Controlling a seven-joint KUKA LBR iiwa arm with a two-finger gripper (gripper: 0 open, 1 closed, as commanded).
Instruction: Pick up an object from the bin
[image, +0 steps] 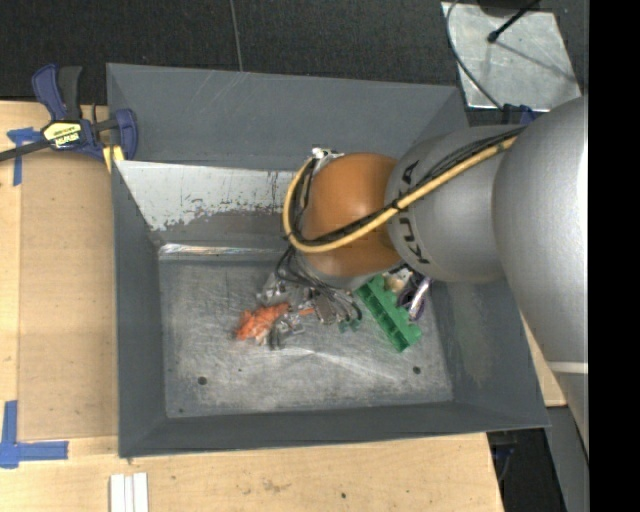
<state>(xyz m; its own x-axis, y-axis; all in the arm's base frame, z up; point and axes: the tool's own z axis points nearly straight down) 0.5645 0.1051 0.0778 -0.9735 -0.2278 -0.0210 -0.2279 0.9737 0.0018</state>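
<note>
Gripper (292, 308), opening I cannot tell, sits low by 1 small orange thing (257, 323) at bin (135, 300) ctr; better close gently & lift straight.

pincer (295, 312) down in the middle of the bin (140, 330), crumpled piece (256, 323) on the floor just left of it, whether touching cannot be told, ridged block (392, 314) lying aslant to its right, smaller item (416, 297) just behind that block, arm (500, 200) overhanging both from the right

Gripper (300, 305) was largely masked by orange wrist cover (345, 215), green block (392, 312) lay partly under arm (500, 200), small orange item (258, 322) too small to identify, arm cropped at right.
</note>
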